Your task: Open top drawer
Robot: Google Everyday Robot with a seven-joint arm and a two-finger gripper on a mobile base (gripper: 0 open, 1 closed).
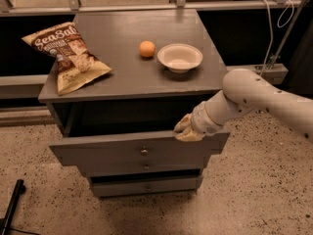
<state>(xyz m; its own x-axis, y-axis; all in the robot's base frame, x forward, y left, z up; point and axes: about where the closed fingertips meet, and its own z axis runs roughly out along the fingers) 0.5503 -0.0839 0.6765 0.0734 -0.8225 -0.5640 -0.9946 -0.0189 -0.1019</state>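
The top drawer (98, 151) is the widest grey drawer of the cabinet, with a small round knob (144, 152) at its centre. It stands pulled out from the cabinet, with a dark gap above its front panel. My gripper (186, 129) on the white arm rests on the upper edge of the drawer front, right of the knob. Two narrower grey drawers (146, 184) sit below, pushed further in.
On the grey cabinet top (127, 77) lie a SeaSalt chip bag (68, 55) at the left, an orange (146, 49) and a white bowl (180, 57). A dark pole (12, 204) leans at the lower left. Speckled floor surrounds the cabinet.
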